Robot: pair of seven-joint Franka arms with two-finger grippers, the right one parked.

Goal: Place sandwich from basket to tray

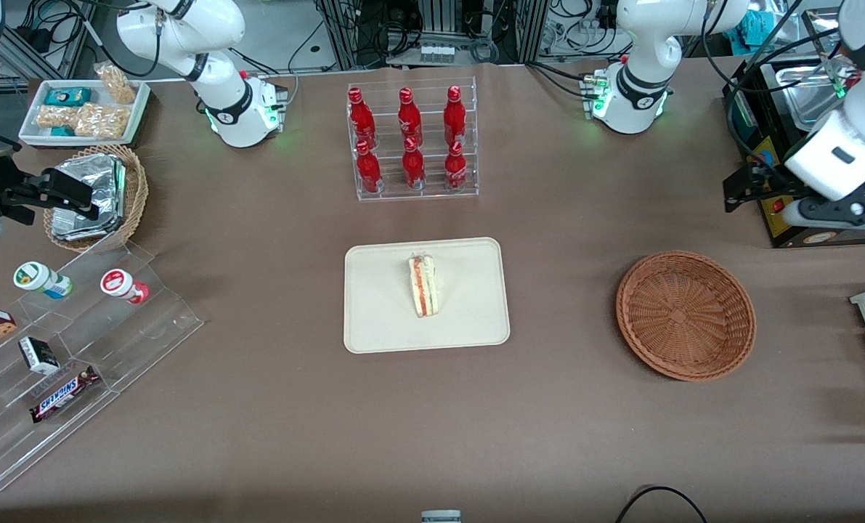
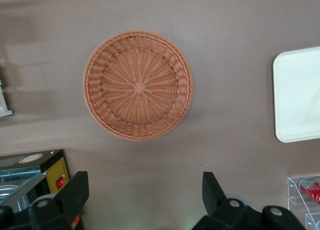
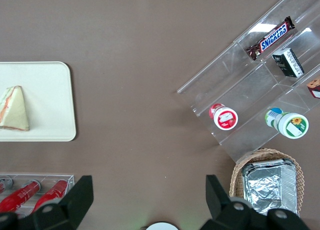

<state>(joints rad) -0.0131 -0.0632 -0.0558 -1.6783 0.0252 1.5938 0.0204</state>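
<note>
The jaws point(image 2: 142, 200) of the working arm are standing wide apart with nothing between them, hanging high above the brown counter point(image 1: 548, 240) at the working arm's end of it, near the black appliance point(image 1: 766, 145). Directly below them the basket point(image 1: 685, 315) is sitting with nothing in it, its woven bottom fully showing in the left wrist view. Farther out, toward the middle of the counter, the tray point(image 1: 468, 319) is lying flat, well apart from the basket. The sandwich point(image 1: 423, 285) is resting on the tray, near its middle, its red-orange and green layers facing up. Farther from the front camera than the tray, a clear rack point(image 1: 412, 138) is holding six red bottles. Toward the parked arm's end, a tan wicker basket point(image 1: 136, 190) is carrying foil packs point(image 1: 87, 196).
</note>
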